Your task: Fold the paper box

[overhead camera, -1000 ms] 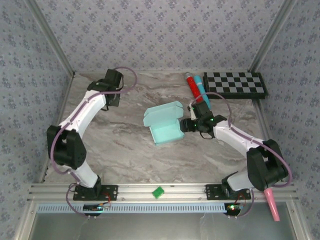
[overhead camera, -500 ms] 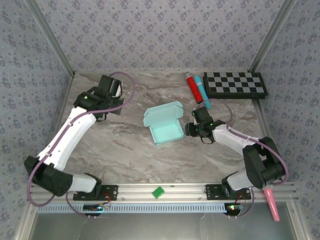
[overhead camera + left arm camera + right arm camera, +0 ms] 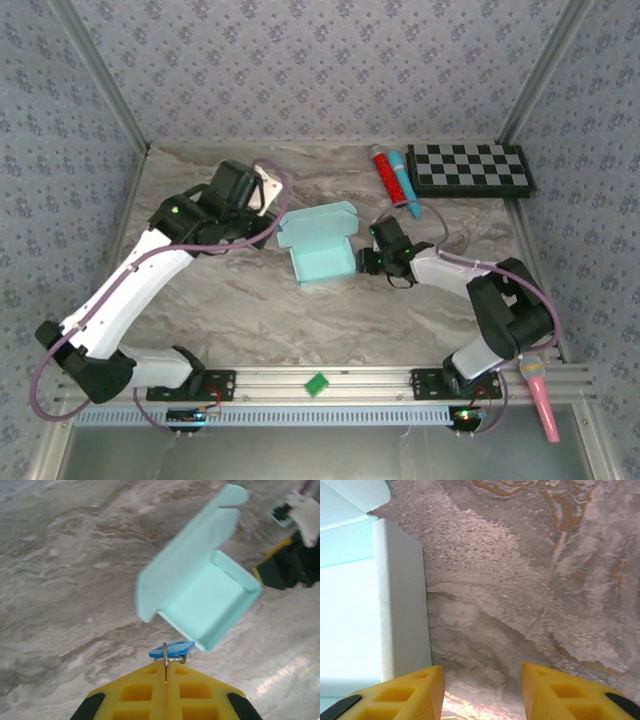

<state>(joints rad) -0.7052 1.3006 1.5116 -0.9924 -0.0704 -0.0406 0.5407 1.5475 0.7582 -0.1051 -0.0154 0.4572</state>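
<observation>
Paper box sits mid-table, tray formed, lid raised open at its 12 o'clock edge; putting the left gripper's blue tag inside appears to be the step in hand. Left gripper, jaws shut and clear of the card, hovers at its 10 o'clock. Right gripper, half open and empty, sits at 3 o'clock. The next move probably calls for carrying the tag over the tray and releasing it.

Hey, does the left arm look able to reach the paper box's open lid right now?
Probably yes. The left gripper points at the paper box with a blue tag on a metal ring held in its jaws, and the raised lid stands unobstructed. Its jaws are shut on the ring, so placing the tag in the box looks likelier than moving the lid.
</observation>
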